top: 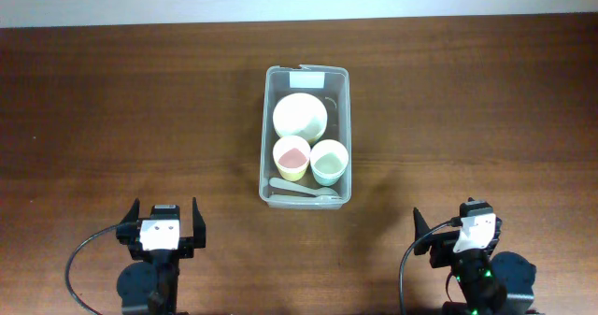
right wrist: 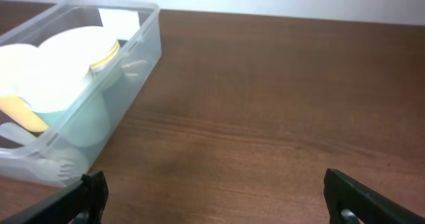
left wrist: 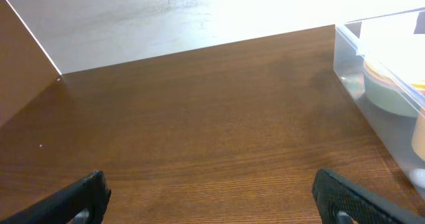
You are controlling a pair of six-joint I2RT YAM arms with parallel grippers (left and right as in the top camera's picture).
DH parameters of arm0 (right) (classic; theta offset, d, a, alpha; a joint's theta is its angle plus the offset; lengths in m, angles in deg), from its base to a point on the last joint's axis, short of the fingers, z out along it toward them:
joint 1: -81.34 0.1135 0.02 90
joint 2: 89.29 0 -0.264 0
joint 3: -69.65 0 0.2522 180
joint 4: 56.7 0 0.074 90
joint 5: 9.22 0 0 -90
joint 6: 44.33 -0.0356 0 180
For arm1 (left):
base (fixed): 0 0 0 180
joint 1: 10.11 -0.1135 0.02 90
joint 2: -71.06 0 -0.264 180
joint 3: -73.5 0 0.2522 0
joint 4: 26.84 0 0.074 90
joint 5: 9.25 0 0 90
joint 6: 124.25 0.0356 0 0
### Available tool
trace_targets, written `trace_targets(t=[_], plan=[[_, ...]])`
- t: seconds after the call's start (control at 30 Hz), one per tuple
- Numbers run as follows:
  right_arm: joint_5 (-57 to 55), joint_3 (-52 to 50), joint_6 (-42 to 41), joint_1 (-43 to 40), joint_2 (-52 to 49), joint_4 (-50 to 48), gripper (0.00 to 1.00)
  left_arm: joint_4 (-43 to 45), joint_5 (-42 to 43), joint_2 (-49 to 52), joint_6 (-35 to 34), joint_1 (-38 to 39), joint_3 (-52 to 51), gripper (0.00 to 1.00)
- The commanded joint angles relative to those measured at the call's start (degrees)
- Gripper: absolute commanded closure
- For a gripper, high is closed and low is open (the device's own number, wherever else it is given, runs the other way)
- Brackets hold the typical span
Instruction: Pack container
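Item 1: left arm (top: 149,279), near left, folded low. Its left gripper (top: 165,207) points toward the far side, with black fingers (left wrist: 80,199) spread wide and nothing between them.

Item 2: right arm (top: 481,282), near right, folded low and angled slightly leftward. Its right gripper (top: 456,218) is likewise spread wide, fingers (right wrist: 362,196) holding nothing.

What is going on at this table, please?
Nothing is being handled at this moment. The clear container stands mid-table and holds a white bowl, a yellow cup, a green cup and a white utensil. The left gripper and right gripper are open and empty, away from it.
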Motion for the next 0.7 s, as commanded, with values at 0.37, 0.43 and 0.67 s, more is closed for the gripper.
trace_targets(t=[0.37,0.43,0.67], plan=[[0.94,-5.88,0.39,0.35,0.57,-0.2,0.01,0.13,0.66,-0.48,0.7,-0.35,-0.37,0.0],[0.94,-5.88,0.39,0.35,0.57,-0.2,0.01,0.15,0.66,-0.48,0.7,-0.35,-0.37,0.0],[0.94,-5.88,0.39,0.35,0.57,-0.2,0.01,0.13,0.66,-0.48,0.7,-0.35,-0.35,0.0]])
